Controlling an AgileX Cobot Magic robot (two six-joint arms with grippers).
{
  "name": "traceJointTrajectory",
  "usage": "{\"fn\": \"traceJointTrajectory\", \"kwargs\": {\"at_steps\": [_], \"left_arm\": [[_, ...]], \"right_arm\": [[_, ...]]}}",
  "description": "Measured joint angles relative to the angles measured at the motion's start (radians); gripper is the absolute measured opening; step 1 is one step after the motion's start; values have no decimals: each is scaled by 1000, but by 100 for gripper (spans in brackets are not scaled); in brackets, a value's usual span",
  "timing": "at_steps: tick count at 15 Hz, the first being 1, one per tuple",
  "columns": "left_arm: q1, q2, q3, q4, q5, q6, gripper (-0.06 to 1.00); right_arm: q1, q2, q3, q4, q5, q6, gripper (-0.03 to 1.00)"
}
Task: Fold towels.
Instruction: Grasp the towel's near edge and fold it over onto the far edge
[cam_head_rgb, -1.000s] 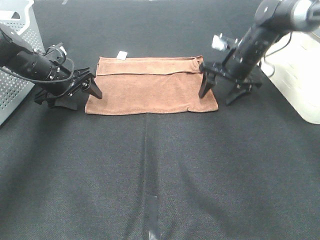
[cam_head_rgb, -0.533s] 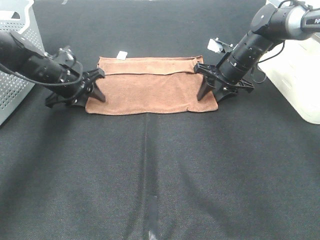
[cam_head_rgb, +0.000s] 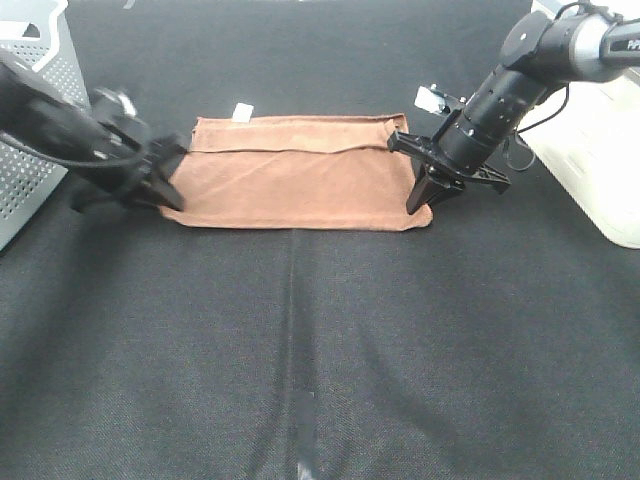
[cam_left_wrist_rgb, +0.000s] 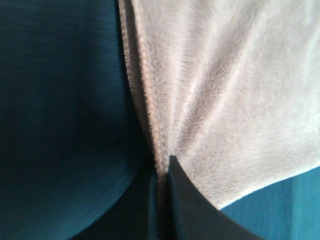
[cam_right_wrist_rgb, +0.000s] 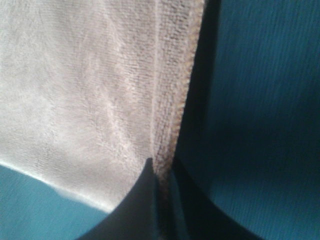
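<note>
Both the left pincer (cam_head_rgb: 171, 196) and right pincer (cam_head_rgb: 416, 202) are clamped on opposite short edges of the towel (cam_head_rgb: 300, 180).

towel (cam_head_rgb: 300, 185): on mat (cam_head_rgb: 300, 350)
left gripper (cam_head_rgb: 168, 193): at towel's left edge
right gripper (cam_head_rgb: 417, 203): at towel's right edge
basket (cam_head_rgb: 35, 130): left of towel
tag (cam_head_rgb: 242, 110): towel's far edge

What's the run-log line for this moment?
stage: grasp | left gripper: shut on brown towel, left short edge | right gripper: shut on brown towel, right short edge | brown towel: lying on black mat
</note>
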Motion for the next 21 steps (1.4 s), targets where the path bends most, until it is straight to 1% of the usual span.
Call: {"fn": "traceJointTrajectory", "kwargs": {"at_steps": [1,2,3,5,7,9,11,13,14,17,20,21], "left_arm": [[15,-20,7,39,30,0,1],[21,-62,52,102,41,0,1],[21,-85,94,114,40,0,1],[21,-119,182,126,33,14,1],[21,-146,242,129,33,43,1],[21,-160,252,124,38,60,1],[21,-160,252,109,39,63,1],[21,-160,248,99,37,63,1],[21,-160,214,95,38,62,1],[21,-149,77,99,43,10,1],[21,-68,-107,111,71,-69,1],[21,-15,-207,125,74,-106,1]], "right_arm": [[1,-9,0,0,26,2,0],[2,-19,0,3,55,3,0],[5,-38,14,11,88,4,0],[8,-74,95,31,89,4,0],[9,-144,251,36,27,1,0],[9,-219,404,50,-43,-14,0],[9,-228,436,58,-65,-29,0],[9,-228,433,60,-75,-35,0],[9,-229,415,60,-80,-44,0],[9,-212,245,49,-94,-50,0],[9,-119,15,29,-54,-41,0],[7,-46,-111,21,-27,-21,0]]}}
